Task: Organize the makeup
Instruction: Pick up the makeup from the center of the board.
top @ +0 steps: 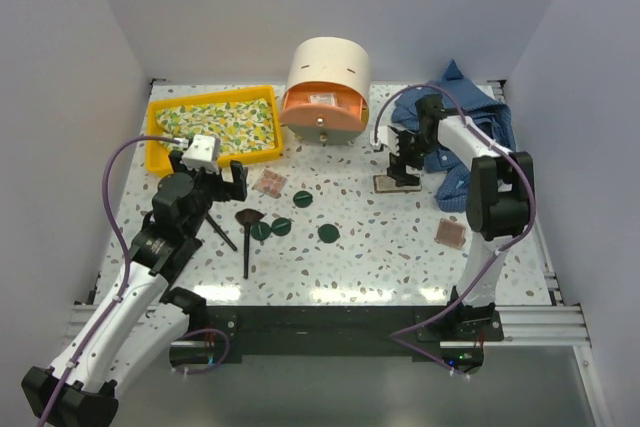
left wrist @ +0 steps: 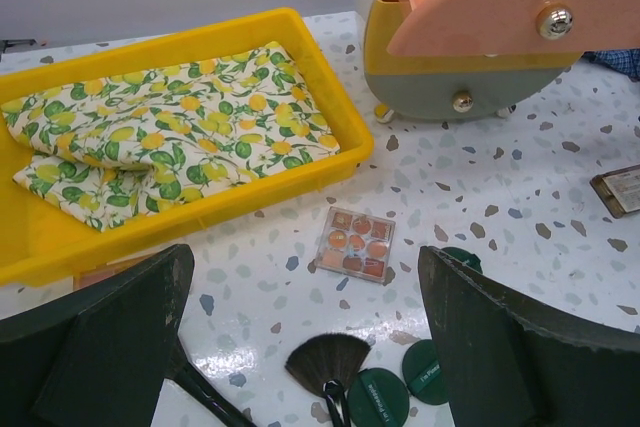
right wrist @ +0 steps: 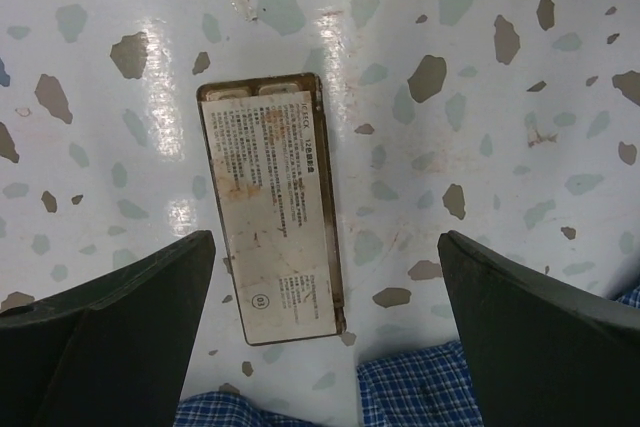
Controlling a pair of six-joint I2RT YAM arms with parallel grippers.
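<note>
On the speckled table (top: 380,247), our left gripper (left wrist: 305,332) gapes empty near a palette (left wrist: 355,243); our right gripper (right wrist: 320,327), equally wide and empty, hangs over a face-down palette (right wrist: 272,217).

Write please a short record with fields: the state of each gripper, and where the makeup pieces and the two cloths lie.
left gripper: open, empty
right gripper: open, above label-side-up palette
second palette: beside left gripper
third palette: far right, front
green discs: four, loose, centre front
brushes: fan brush and thin brush, front left
leaf cloth: in yellow tray, back left
blue cloth: back right
</note>
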